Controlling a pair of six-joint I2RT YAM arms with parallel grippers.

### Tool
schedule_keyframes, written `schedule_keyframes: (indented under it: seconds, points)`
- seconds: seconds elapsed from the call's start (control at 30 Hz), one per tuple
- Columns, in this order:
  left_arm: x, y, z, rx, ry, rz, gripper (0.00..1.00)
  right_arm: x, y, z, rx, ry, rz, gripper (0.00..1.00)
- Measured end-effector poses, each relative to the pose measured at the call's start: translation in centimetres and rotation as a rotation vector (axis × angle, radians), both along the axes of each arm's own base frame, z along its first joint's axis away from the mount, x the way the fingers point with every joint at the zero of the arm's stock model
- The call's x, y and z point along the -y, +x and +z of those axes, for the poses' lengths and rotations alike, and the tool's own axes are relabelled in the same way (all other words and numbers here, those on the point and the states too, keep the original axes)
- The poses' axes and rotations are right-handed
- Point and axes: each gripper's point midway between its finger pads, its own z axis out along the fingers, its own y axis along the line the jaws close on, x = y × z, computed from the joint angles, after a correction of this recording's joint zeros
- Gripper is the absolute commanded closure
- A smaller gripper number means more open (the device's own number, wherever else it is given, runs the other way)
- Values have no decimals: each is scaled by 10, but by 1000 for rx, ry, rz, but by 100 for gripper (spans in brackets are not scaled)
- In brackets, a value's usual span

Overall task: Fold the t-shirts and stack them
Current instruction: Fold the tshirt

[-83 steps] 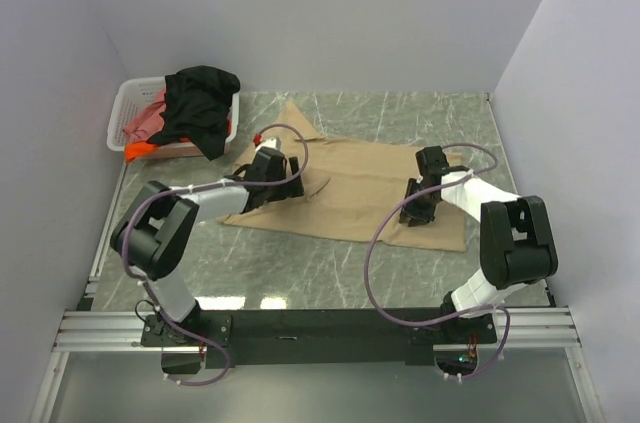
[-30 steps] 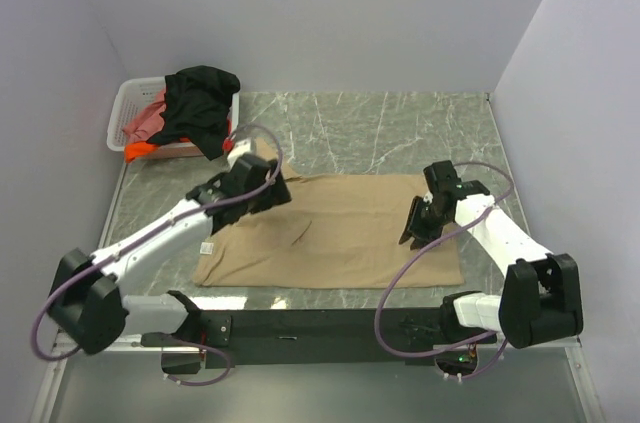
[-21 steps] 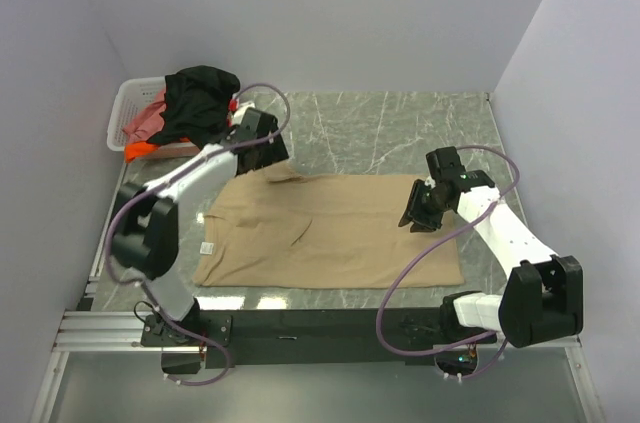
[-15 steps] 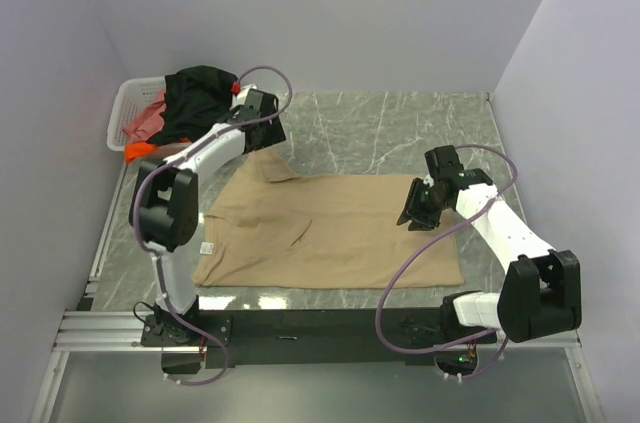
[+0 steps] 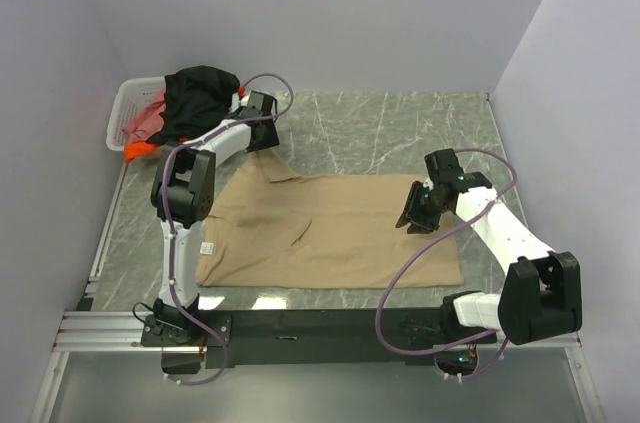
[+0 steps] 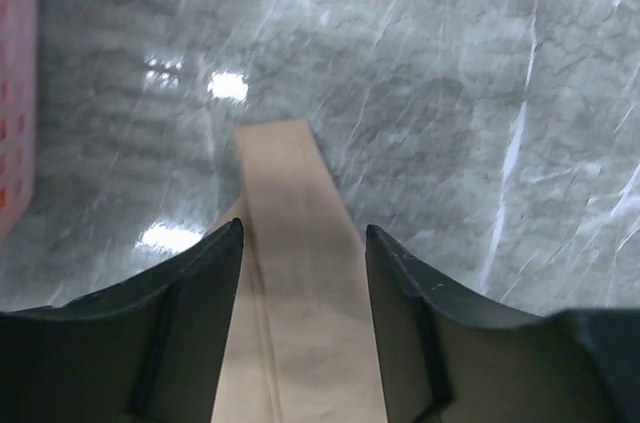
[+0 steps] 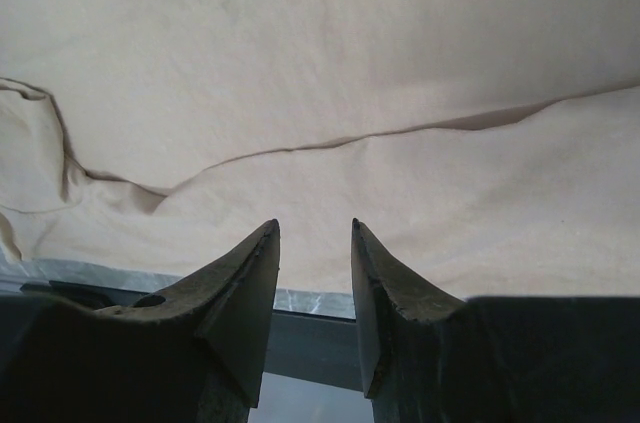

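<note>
Swung the left arm point(image 5: 225, 135) over to the far left of the counter point(image 5: 400, 133), beside the white basket point(image 5: 122, 103); sat closer in on the tan t-shirt point(image 5: 330, 228) a second ago. Black t-shirt point(image 5: 200, 98), pink t-shirt point(image 5: 145, 123) and orange t-shirt point(image 5: 138, 151) heaped on the basket at the far left corner. Left jaws half wide, one on each side of the thin sleeve tip point(image 6: 300, 273), not pinching it yet. Tan t-shirt flat across the middle of the counter. Soft, light, floppy cloth, probably quick to sag and wrinkle; best pinched at a corner or hem. Small white tag point(image 5: 208, 248) at its near left corner, too small to read. No other writing. Right jaws a little apart over the right edge, holding nothing that shows.
</note>
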Motion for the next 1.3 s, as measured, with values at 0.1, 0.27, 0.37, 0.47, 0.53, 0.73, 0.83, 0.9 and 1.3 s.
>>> schedule_keyframes:
  seconds: [0.1, 0.27, 0.37, 0.47, 0.53, 0.73, 0.83, 0.9, 1.3]
  points:
    - [2, 7, -2, 4, 1, -10, 46, 0, -2, -2, -9, 1, 0, 58]
    - [-2, 16, -6, 15, 0, -2, 48, 0, -2, -2, -8, 2, 0, 58]
    - [-4, 17, -9, 14, 4, 5, 50, -1, -2, -2, -9, 4, 1, 58]
    - [-6, 17, -9, 17, 12, 11, 54, -1, -3, -3, -10, 5, 1, 58]
    - [-8, 18, -9, 18, 15, 16, 57, -1, -4, -4, -14, 4, 1, 58]
    - [-12, 19, -8, 23, 29, 29, 70, -2, -4, -6, -23, 9, 4, 58]
    - [-13, 19, -8, 24, 36, 29, 73, -2, -4, -8, -28, 9, 4, 58]
    - [-13, 20, -8, 26, 38, 26, 74, -2, -4, -9, -29, 8, 4, 58]
    - [-13, 20, -8, 23, 44, 20, 88, 17, 32, -11, -29, -61, -30, 58]
